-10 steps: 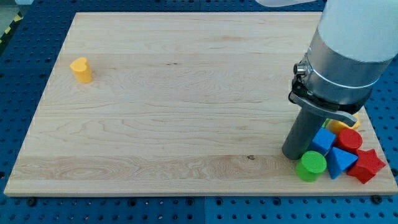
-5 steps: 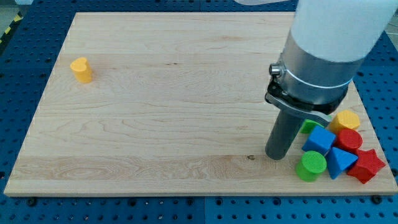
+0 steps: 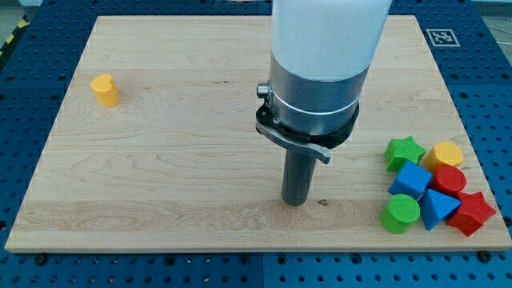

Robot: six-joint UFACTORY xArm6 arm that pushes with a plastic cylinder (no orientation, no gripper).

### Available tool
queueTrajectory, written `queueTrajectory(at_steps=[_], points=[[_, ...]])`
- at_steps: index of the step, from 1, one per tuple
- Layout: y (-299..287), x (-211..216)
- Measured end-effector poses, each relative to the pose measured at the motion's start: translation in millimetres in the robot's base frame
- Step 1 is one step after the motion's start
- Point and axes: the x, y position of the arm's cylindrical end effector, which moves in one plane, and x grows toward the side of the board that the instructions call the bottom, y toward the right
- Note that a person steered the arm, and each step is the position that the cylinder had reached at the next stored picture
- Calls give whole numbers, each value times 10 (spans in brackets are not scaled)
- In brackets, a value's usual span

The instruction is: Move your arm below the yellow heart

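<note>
Yellow heart (image 3: 104, 89) far left | my tip (image 3: 296, 202) mid-board, no claw | wooden board (image 3: 200, 128) between

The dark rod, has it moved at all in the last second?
Yes. My tip has slid toward the view's left, away from the green cylinder it stood beside, heading toward the yellow heart.

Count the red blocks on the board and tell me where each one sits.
2, both in the cluster at the view's bottom right: a red cylinder below the yellow hexagon, and a red star at the cluster's lower right corner. None looks hidden; my tip stands well left of them.
</note>
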Motion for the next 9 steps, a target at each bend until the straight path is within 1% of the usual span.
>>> queueTrajectory(at_steps=[1,3,4,5,7,8,9], points=[[-32,0],[-586,0],[-755,-40],[-1034,-46],[-1843,-137],[-2194,-233],[-2427,-390]])
